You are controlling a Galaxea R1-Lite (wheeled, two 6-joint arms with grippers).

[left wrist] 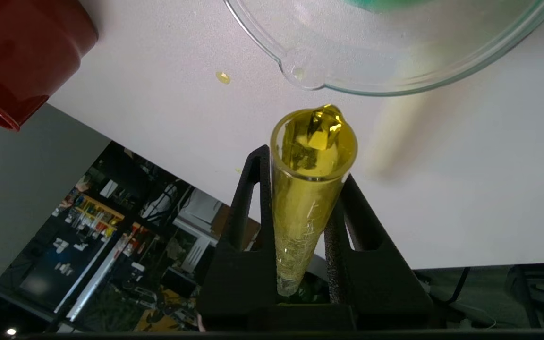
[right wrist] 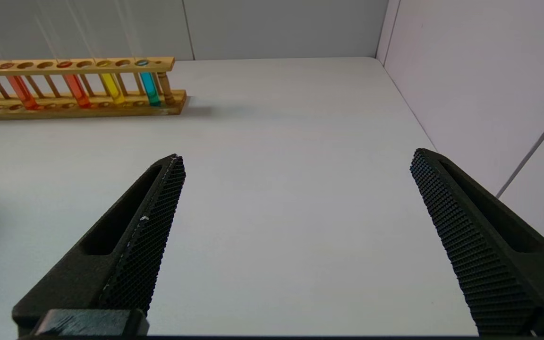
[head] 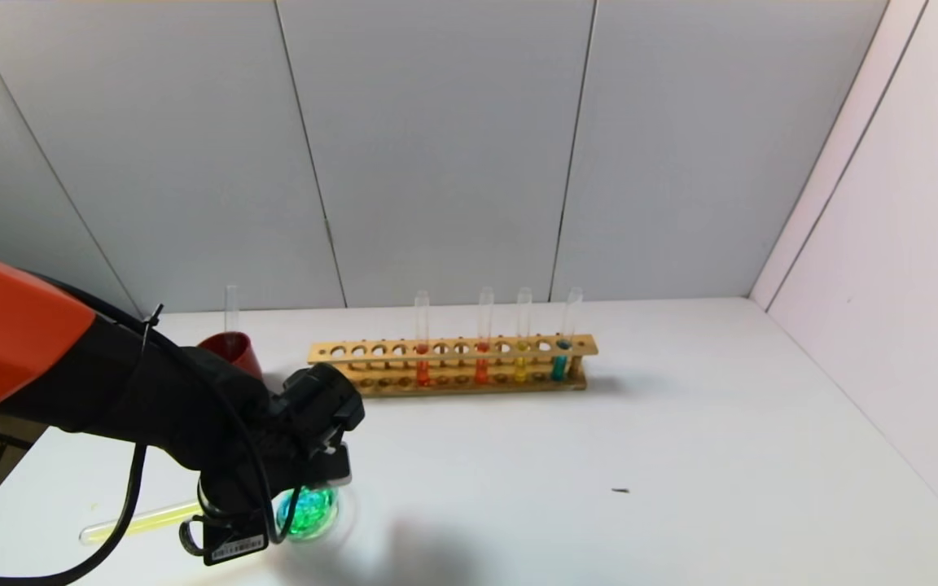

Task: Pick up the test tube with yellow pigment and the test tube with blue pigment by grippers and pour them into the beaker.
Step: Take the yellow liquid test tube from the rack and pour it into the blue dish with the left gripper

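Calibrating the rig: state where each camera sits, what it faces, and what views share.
Head: high, looking down at the table; left arm with left tool shows.
Left wrist: behind the tool's fingers, shut on the yellow tube, mouth near the beaker.
Right wrist: low, right tool open, facing the rack.
Head and right wrist share the rack.

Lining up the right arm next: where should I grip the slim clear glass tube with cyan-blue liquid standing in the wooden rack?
Grip the cyan-blue tube by its bare upper glass, above the wooden rack's top rail, coming from the front with the open right gripper. The tube stands upright at the rack's right end, and its liquid part sits behind the rails.
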